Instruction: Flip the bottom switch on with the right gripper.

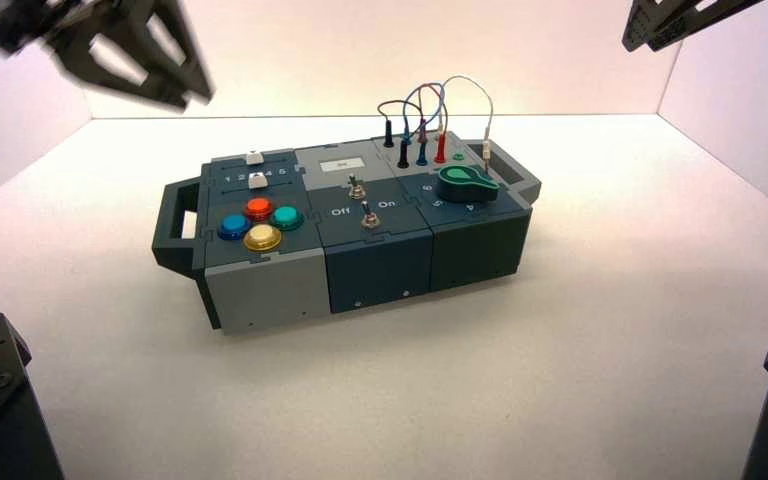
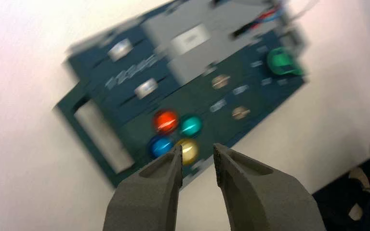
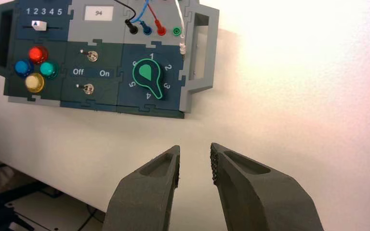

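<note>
Right end effector wide and well apart from the bottom switch, lever at Off

Here's the scene, with the knob [image 1: 467,184] as our marker! The bottom switch [image 1: 370,216] sits just to the left of it, on the near part of the box [image 1: 378,260], a tiny silver lever in a round nut, and in the right wrist view that lever leans toward the Off lettering. The top switch [image 1: 357,187], its silver twin, is left of the knob too, a bit farther back, and it leans to Off as well!

Now the right end effector [image 3: 195,149]: up and off to the right of the knob, fingers wide apart, nothing between them. That puts the bottom switch to its left and lower down, on the far side of the knob from it, with no touch at all.

Over to the left end effector [image 2: 198,148]: raised, left of the knob, its fingers apart and nothing in them.

Round the knob, the wires [image 1: 425,105] arch up just behind it, the four buttons [image 1: 260,225] lie to its left beyond the switches, and the counter [image 1: 600,320] spreads out under the box. The knob's own narrow end points between 3 and 4!
</note>
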